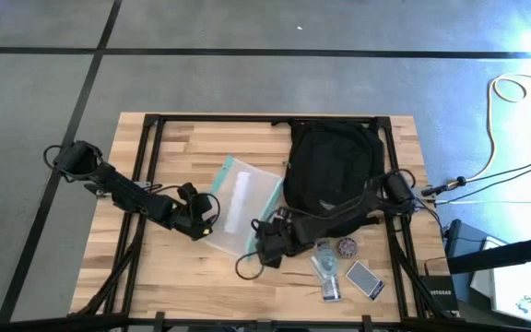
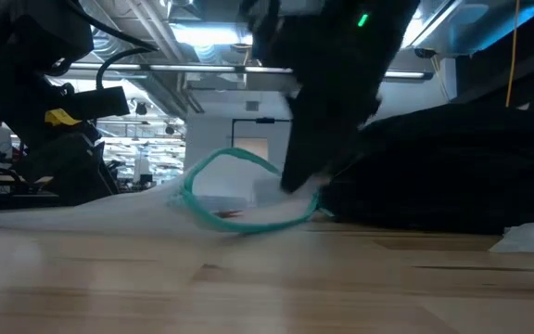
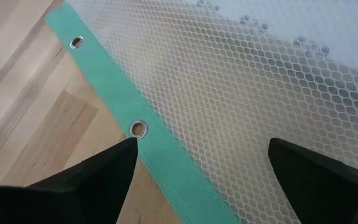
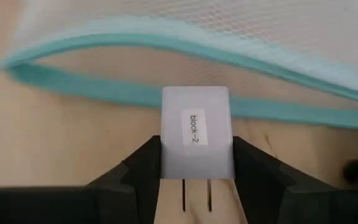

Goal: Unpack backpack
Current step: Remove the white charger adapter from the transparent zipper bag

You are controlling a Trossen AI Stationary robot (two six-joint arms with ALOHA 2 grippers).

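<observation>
The black backpack (image 1: 332, 175) lies on the table's right half, far side. Left of it lies a clear mesh pouch (image 1: 242, 203) with a teal edge. Its mouth (image 2: 239, 190) gapes toward the right. My right gripper (image 1: 267, 244) is at the pouch's near right corner, shut on a white plug block (image 4: 196, 130) labelled "block-2". My left gripper (image 1: 208, 221) stands open at the pouch's near left side. Its fingers straddle the teal edge strip (image 3: 120, 106) with its metal eyelets. My right gripper pinches the white block's two opposite sides (image 4: 164, 155) between its two fingers, slanting down from the right. The block's two metal prongs (image 4: 196, 194) point back between the fingers, and its labelled face shows. The block is just outside the pouch's teal mouth. Whether my left gripper touches the pouch, I cannot tell.
Near the front right of the table lie a clear bottle (image 1: 325, 272), a small round thing (image 1: 347, 246) and a small flat box (image 1: 365, 279). Bare wood lies along the near edge and at the table's far left.
</observation>
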